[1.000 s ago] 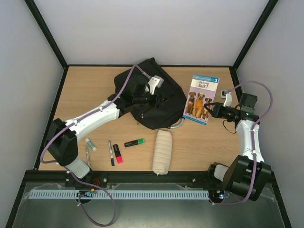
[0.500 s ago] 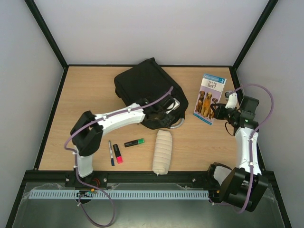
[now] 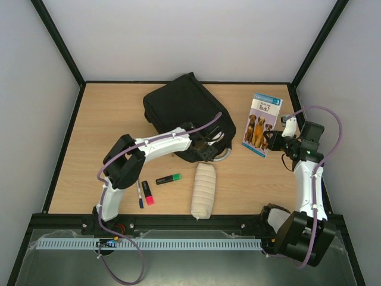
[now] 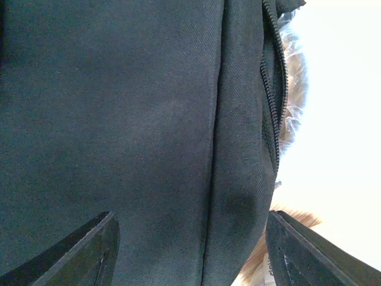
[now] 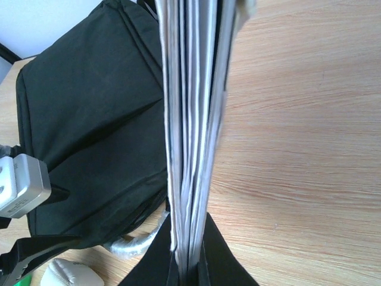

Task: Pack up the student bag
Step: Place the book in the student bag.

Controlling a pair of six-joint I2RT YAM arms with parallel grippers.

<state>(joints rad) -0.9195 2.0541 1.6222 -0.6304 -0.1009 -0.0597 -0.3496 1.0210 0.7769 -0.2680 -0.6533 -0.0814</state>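
Overhead, I can't make out the jaws of the left gripper point(image 3: 205, 147); they are black against the black backpack point(image 3: 184, 113). Its wrist camera gives me only fabric. The backpack runs off three edges, both fingers point(image 4: 89, 250) are cropped at the bottom, and the right side is blown out white. From the right wrist the book point(image 5: 190, 119) is edge-on, with its cover hidden and its top cut off, and it covers only a little of the right gripper point(image 5: 189, 259). The white roll point(image 5: 68, 274) is clipped at the bottom edge. The print on the green marker point(image 3: 168, 179) is too small to read.
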